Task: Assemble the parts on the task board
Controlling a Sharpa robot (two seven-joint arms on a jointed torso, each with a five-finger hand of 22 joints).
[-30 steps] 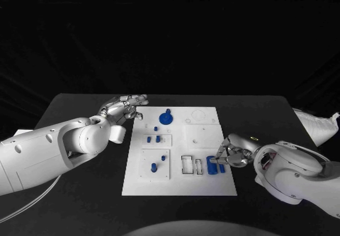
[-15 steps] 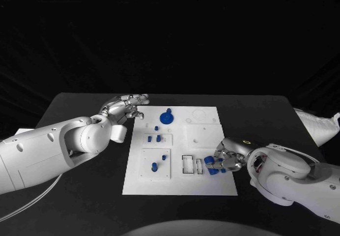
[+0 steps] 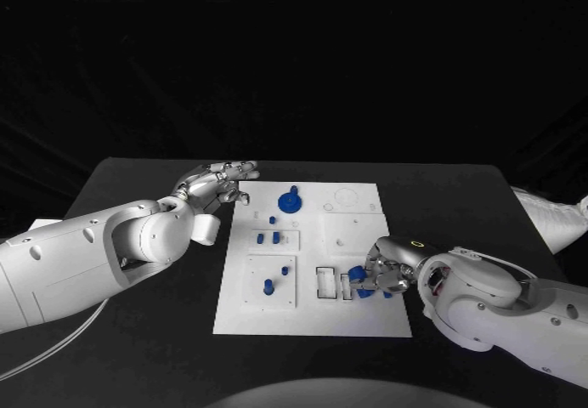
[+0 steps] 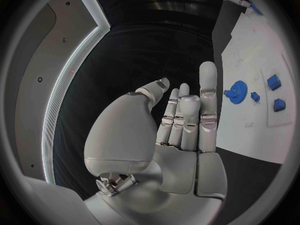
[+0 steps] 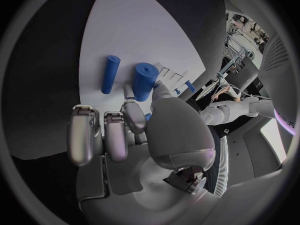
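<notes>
Change: against the picture of a second ago, the right hand [image 3: 382,275] has moved slightly inward over the task board [image 3: 313,319], still at the blue cylinder [image 3: 358,274] near the rectangular slots [image 3: 324,283].
Meaning for the task: judged, the right hand is taking up or shifting this cylinder for seating; no part appears newly seated.
Right hand: fingers curled about the blue cylinder, thumb and a finger against it in the right wrist view [image 5: 145,81]; it looks gripped, still low over the board.
Second cylinder: a thinner blue rod [image 5: 110,74] lies flat on the board just beside the held one, untouched.
Left hand: [image 3: 218,189] hovers at the board's far left corner, unchanged; fingers straight and apart, holding nothing [image 4: 181,120].
Blue gear: [image 3: 289,202] stands in the board's far section, near the left hand, not touched.
Small blue pieces: a pair [image 3: 277,237] sits in the middle left panel; two more [image 3: 268,288] in the near left panel.
Slots: the rectangular recesses appear unfilled, as far as can be told.
</notes>
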